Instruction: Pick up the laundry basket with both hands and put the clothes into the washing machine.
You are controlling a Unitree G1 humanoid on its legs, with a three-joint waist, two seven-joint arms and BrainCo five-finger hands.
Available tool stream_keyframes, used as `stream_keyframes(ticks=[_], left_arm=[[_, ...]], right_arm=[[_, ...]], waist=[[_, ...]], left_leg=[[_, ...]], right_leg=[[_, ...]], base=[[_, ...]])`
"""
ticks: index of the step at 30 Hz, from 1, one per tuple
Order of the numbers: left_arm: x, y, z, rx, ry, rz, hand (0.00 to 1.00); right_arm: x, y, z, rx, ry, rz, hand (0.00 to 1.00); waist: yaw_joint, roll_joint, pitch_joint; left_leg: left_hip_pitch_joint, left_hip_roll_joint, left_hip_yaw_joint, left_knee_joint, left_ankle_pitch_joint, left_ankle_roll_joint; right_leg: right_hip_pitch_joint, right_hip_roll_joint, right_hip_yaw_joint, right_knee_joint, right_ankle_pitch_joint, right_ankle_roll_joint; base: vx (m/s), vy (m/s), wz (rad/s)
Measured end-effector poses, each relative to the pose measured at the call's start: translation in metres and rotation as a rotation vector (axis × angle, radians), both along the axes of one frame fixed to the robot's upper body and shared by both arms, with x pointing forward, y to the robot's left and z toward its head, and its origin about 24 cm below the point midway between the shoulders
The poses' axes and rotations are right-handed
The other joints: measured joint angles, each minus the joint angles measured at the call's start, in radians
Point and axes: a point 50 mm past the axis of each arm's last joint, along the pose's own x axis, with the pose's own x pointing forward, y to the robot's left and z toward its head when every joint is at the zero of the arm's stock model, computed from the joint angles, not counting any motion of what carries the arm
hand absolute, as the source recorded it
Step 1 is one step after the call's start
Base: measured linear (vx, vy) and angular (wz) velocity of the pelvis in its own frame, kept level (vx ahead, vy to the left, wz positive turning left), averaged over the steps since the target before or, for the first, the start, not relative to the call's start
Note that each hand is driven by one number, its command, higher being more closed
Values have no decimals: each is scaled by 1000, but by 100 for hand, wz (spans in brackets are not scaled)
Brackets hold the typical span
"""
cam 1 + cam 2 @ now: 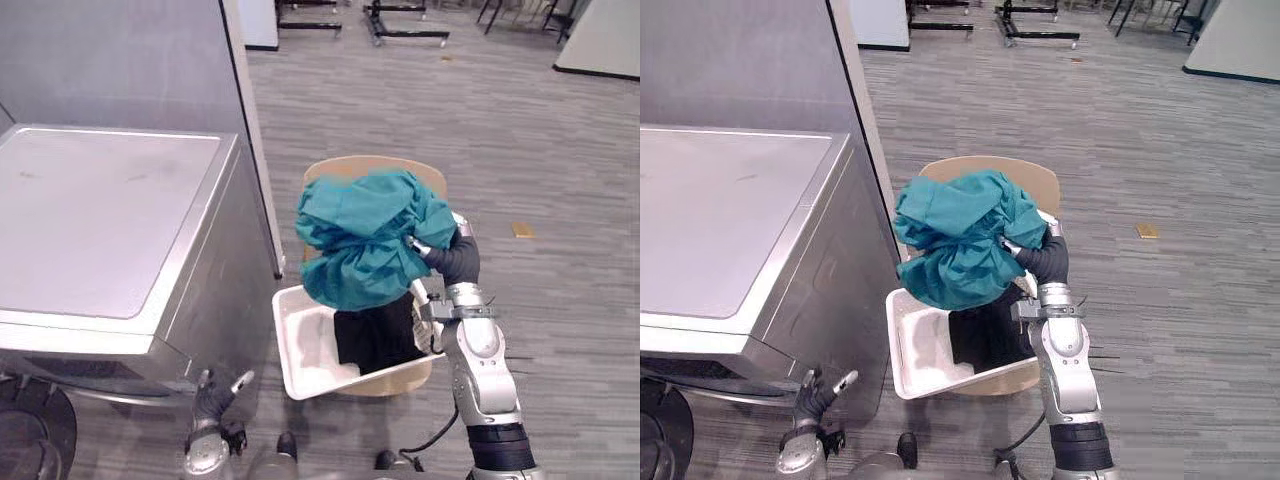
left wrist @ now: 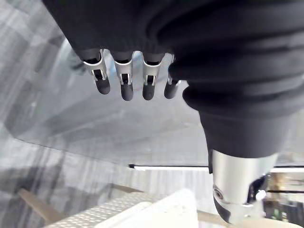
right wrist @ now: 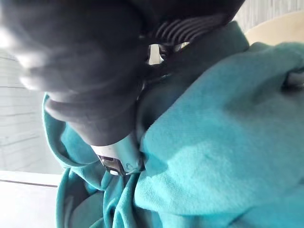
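A white laundry basket [image 1: 286, 345] sits tilted on a beige wooden seat [image 1: 340, 168] beside the silver washing machine [image 1: 100, 210]. A black garment [image 1: 375, 335] lies in the basket. My right hand [image 1: 452, 257] is shut on a bunched teal garment [image 1: 370, 235] and holds it above the basket; up close the cloth [image 3: 228, 142] wraps round the thumb. My left hand [image 1: 212, 395] hangs low by the machine's front corner, fingers [image 2: 124, 85] straight and holding nothing. The machine's front door is open.
A grey partition wall [image 1: 120, 60] stands behind the machine. Open grey floor lies to the right, with a small tan scrap [image 1: 522, 229] on it. Black metal frames [image 1: 405, 20] stand at the far back. A dark round part [image 1: 30, 430] shows below the machine's front.
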Motion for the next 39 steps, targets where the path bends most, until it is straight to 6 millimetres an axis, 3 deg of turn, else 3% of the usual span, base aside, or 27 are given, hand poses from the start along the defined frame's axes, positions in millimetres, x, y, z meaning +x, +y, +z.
stream_keyframes(ticks=[1,2,4,5,6,8,9,11,12,13,14,15,18,20,21,24,25,28,33,34,39], left_arm=[[14,-4,9,-7,-53,-33,0],[27,-8,20,-7,-120,-59,0],[43,-12,36,-8,-212,-90,0],[48,-15,46,-8,-261,-111,0],[49,-16,51,-4,-284,-112,0],[52,-19,63,2,-344,-120,0],[52,-21,66,0,-359,-123,0],[51,-34,81,-22,-425,-148,0],[51,-36,84,-26,-440,-156,0],[55,-42,87,-39,-460,-177,0],[58,-50,90,-52,-475,-216,0],[59,-52,93,-57,-488,-234,0],[62,-54,103,-9,-535,-299,0],[64,-53,109,14,-559,-315,0],[69,-56,114,25,-586,-334,0],[82,-72,131,58,-662,-418,0],[86,-76,134,75,-674,-444,0],[88,-81,130,125,-649,-505,0],[90,-81,129,158,-638,-528,0],[93,-83,125,161,-621,-541,100],[96,-86,109,227,-526,-605,100]], right_arm=[[-1,-1,-2,-1,7,-3,100],[-1,-3,0,-4,1,-14,100],[-4,-7,3,-11,-15,-42,100],[-4,-4,8,-11,-35,-44,100],[-4,0,11,-21,-49,-33,100],[-2,16,28,-40,-126,23,100],[0,20,33,-41,-146,41,100],[3,27,40,-52,-173,72,100],[5,28,40,-61,-172,78,100],[8,26,38,-88,-162,78,100],[11,21,34,-117,-138,71,100],[14,19,31,-134,-126,70,100],[21,19,28,-156,-100,76,100],[25,24,26,-179,-88,111,100],[29,26,22,-196,-72,128,100],[32,34,20,-251,-59,171,100],[34,38,19,-253,-51,187,100],[33,65,5,-226,5,280,100],[28,99,2,-208,12,411,100],[28,102,-1,-204,27,423,100],[23,114,-12,-201,93,493,100]], waist=[[0,3,2],[-1,18,5],[-2,12,7],[5,11,8],[13,3,4],[74,1,2],[80,12,5],[81,73,7],[79,86,10],[63,105,21],[39,96,28],[32,78,39],[23,71,28],[24,94,15],[21,97,12],[5,130,-12],[0,125,-13],[5,64,-41],[6,62,-65],[7,62,-65],[4,60,-67]], left_leg=[[-42,1,-12,59,-8,12],[-92,23,-31,103,-17,26],[-130,9,-80,153,-17,28],[-160,-5,-109,188,-17,28],[-178,-8,-120,208,-17,28],[-272,-10,-130,271,-5,11],[-299,-2,-137,279,7,0],[-375,52,-200,241,85,-28],[-375,62,-205,198,102,-23],[-369,91,-186,127,78,1],[-362,90,-143,84,3,25],[-356,85,-114,89,5,20],[-338,36,-91,258,2,19],[-274,38,-90,327,-24,2],[-208,41,-91,316,-75,-16],[-51,62,-103,46,-63,-49],[-43,73,-117,6,-60,-52],[-18,41,-123,-15,-37,-42],[3,5,-143,-30,-20,-18],[1,4,-144,-30,-19,-17],[2,10,-144,-29,-15,-21]], right_leg=[[-27,-5,17,41,6,12],[-34,4,57,74,-6,56],[-70,-11,119,356,-135,30],[-54,-17,157,487,-182,54],[-35,-15,175,511,-194,55],[41,-6,187,384,-249,39],[55,6,174,333,-275,22],[43,81,100,235,-310,-27],[37,102,88,228,-313,-32],[45,124,29,201,-314,-48],[38,103,-29,185,-297,-80],[34,91,-47,185,-289,-92],[-5,50,-92,142,-229,-115],[-21,52,-107,91,-164,-111],[-22,52,-119,57,-133,-107],[-12,85,-182,-32,-64,-83],[-9,89,-203,-40,-54,-77],[36,69,-215,-91,-19,-53],[63,44,-218,-101,-6,-32],[63,43,-217,-102,0,-29],[63,52,-203,-113,21,-34]], base=[[-149,57,34],[-118,49,52],[-77,-5,89],[-74,-81,87],[-122,-153,58],[-251,-192,18],[-326,-199,21],[-386,-208,43],[-454,-238,71],[-473,-238,116],[-547,-237,129],[-477,-186,119],[-305,-84,59],[-206,21,18],[-152,57,40],[-107,84,56],[-100,158,59],[-37,142,25],[-54,87,13],[-86,48,4],[-61,9,-7]])
